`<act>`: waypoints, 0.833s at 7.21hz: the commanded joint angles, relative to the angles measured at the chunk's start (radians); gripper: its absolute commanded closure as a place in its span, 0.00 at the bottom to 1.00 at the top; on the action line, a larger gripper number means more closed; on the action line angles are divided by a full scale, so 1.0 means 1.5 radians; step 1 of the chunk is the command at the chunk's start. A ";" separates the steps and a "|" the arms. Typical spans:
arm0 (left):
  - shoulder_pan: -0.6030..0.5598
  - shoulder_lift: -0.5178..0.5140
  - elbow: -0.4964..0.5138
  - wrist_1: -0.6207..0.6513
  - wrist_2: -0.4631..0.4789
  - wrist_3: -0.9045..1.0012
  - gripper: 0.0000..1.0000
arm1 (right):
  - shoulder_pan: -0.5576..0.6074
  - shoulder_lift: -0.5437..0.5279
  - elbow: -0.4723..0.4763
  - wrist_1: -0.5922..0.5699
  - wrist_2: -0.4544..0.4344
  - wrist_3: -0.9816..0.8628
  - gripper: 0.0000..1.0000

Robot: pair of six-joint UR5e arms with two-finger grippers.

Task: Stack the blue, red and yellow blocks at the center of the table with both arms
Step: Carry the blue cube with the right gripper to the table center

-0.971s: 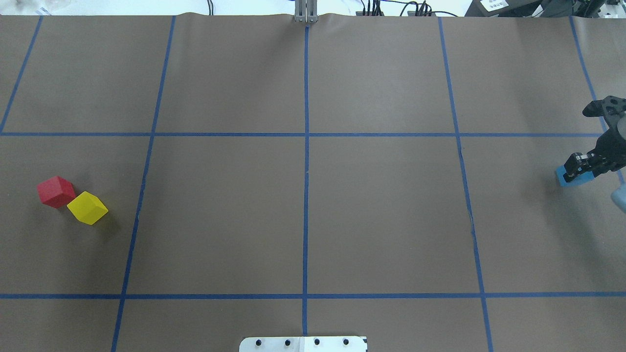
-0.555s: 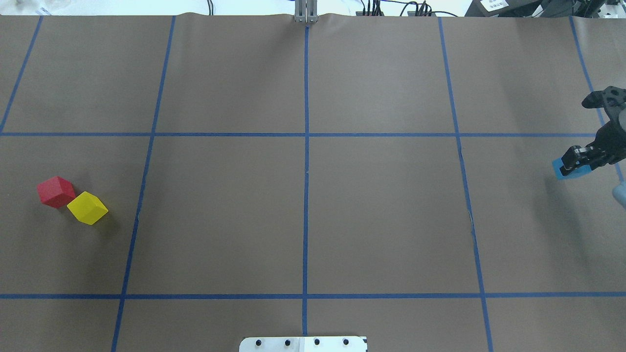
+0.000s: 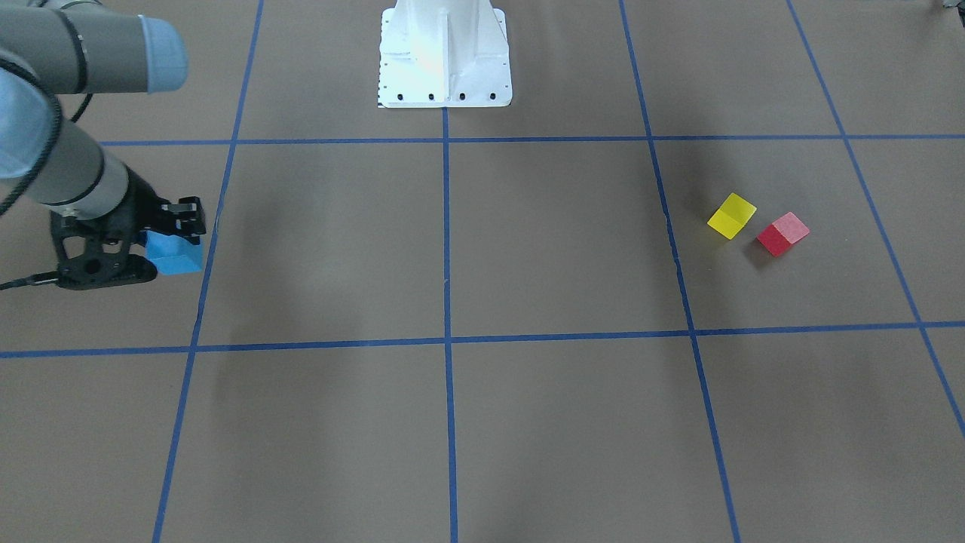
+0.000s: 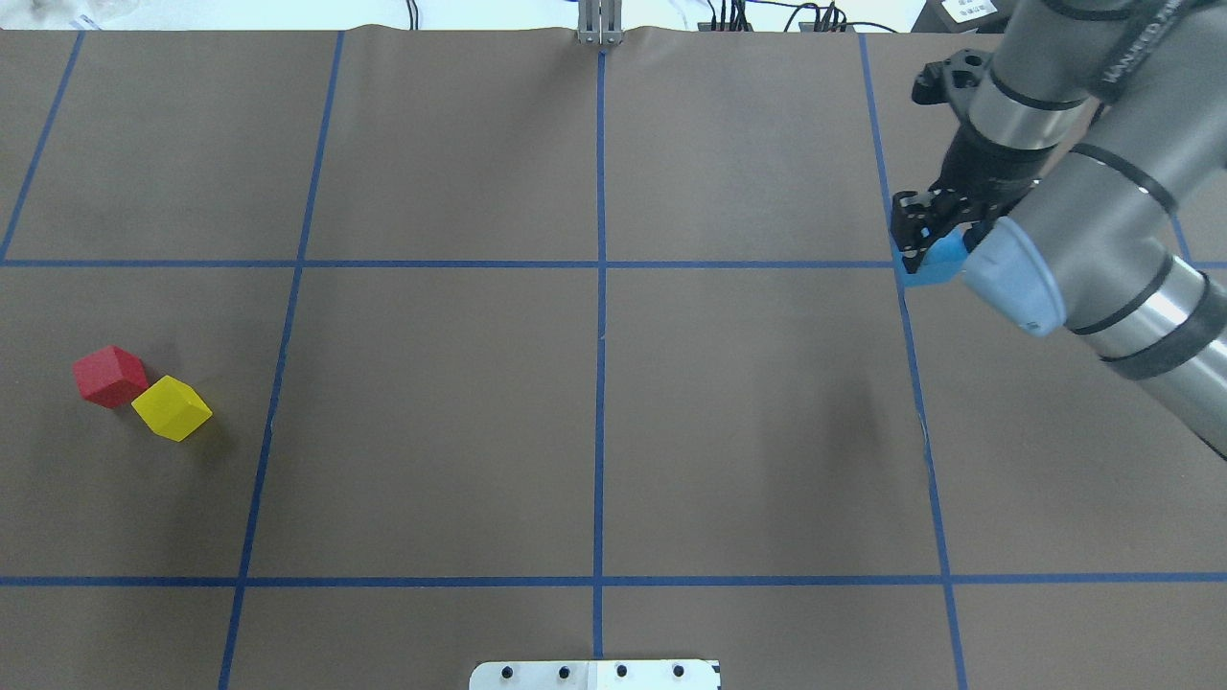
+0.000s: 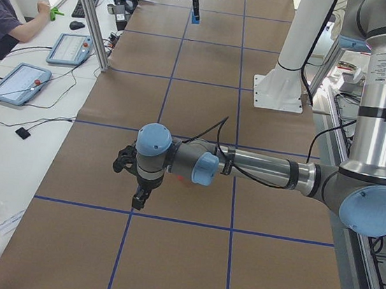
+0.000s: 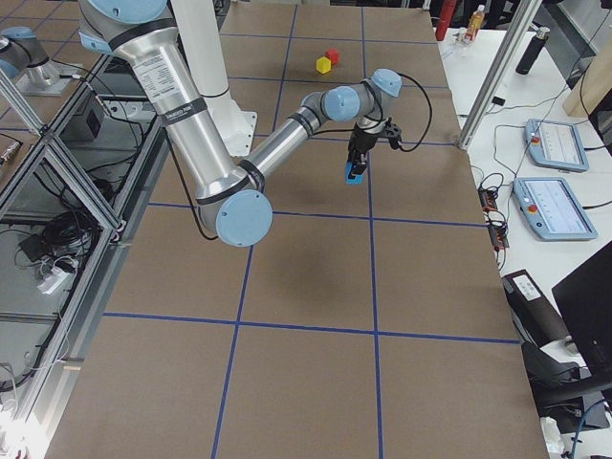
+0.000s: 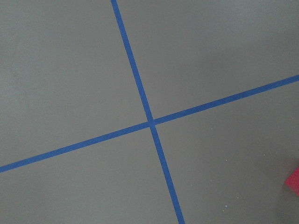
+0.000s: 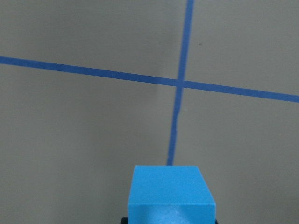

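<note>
Right pincer (image 4: 922,257) clamped on blue block (image 4: 937,271), off the counter (image 4: 431,431). Left pincer (image 5: 140,198): can't tell apart or together.

I can read almost nothing here; the dark lettering (image 4: 1136,43) running along my right arm (image 4: 1112,220) is too blurred to make out; the white label (image 4: 968,8) past the table's far edge carries print too small to read; the sticker (image 6: 159,73) on that arm's upright link is equally illegible
</note>
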 commanded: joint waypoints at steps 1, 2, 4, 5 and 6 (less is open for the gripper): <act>-0.001 0.003 -0.004 0.000 0.000 0.000 0.00 | -0.099 0.161 -0.095 -0.011 -0.028 0.156 1.00; -0.001 0.003 -0.003 -0.001 0.000 0.001 0.00 | -0.133 0.195 -0.158 0.081 -0.027 0.229 1.00; -0.001 0.004 0.000 -0.001 0.000 0.004 0.00 | -0.170 0.265 -0.319 0.237 -0.030 0.338 1.00; -0.001 0.003 -0.001 -0.001 0.000 0.004 0.00 | -0.179 0.282 -0.350 0.239 -0.030 0.337 1.00; 0.000 0.003 0.000 -0.001 0.000 0.004 0.00 | -0.187 0.282 -0.354 0.247 -0.046 0.339 1.00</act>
